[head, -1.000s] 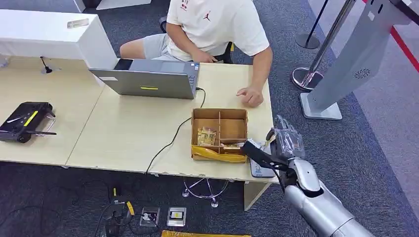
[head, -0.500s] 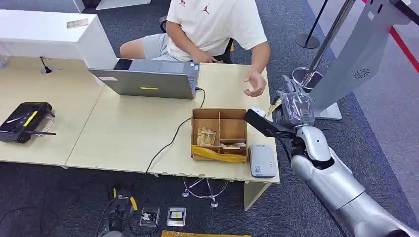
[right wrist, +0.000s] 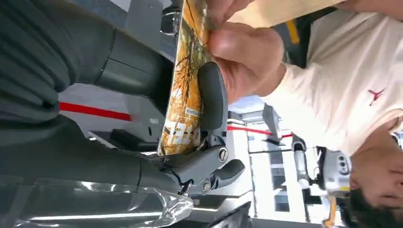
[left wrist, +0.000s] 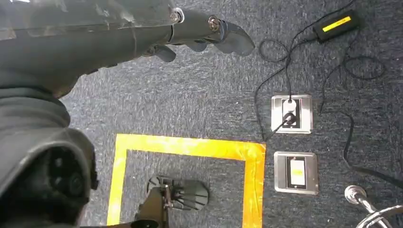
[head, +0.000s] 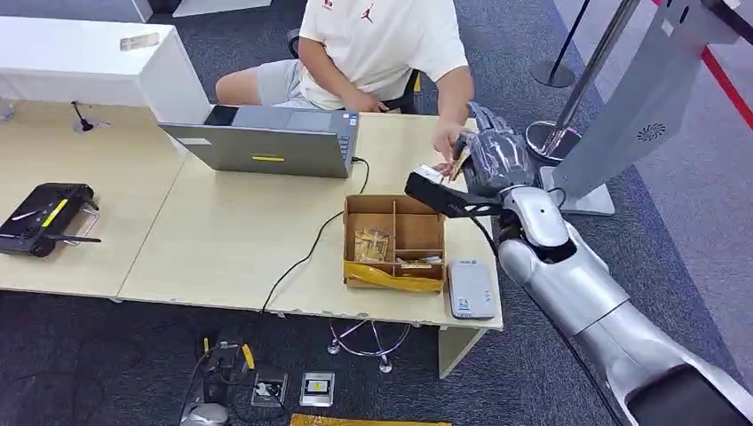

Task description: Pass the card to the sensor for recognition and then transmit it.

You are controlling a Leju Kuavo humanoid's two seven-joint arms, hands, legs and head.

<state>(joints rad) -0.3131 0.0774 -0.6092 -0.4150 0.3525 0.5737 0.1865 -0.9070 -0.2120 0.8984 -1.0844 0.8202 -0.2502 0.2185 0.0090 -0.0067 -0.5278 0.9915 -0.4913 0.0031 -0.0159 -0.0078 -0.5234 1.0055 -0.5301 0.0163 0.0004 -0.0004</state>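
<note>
A: Who has the card (right wrist: pixel 186 95)?

B: The right hand (head: pixel 494 160) pinches it near the table's (head: pixel 222 240) far right corner. A person's hand (right wrist: pixel 242 52) grabs it too.

A: What now?

B: I think hold still, then let go slowly.

A: What else?

B: A sensor (head: pixel 469 287) at the near right corner, a box (head: pixel 394 241), a laptop (head: pixel 266 142), dark carpet (left wrist: pixel 199 114). The left hand (left wrist: pixel 209 33) hangs, holding nothing, fingers loosely curled.

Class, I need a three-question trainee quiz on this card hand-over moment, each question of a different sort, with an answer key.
1. True or false: the right hand holds the card.
2. What else touches the card? A) the person's hand B) the laptop C) the cardboard box
3. Fill in: the card reader lies on the ___ beside the box.

Key: 1 true; 2 A; 3 table.
</note>
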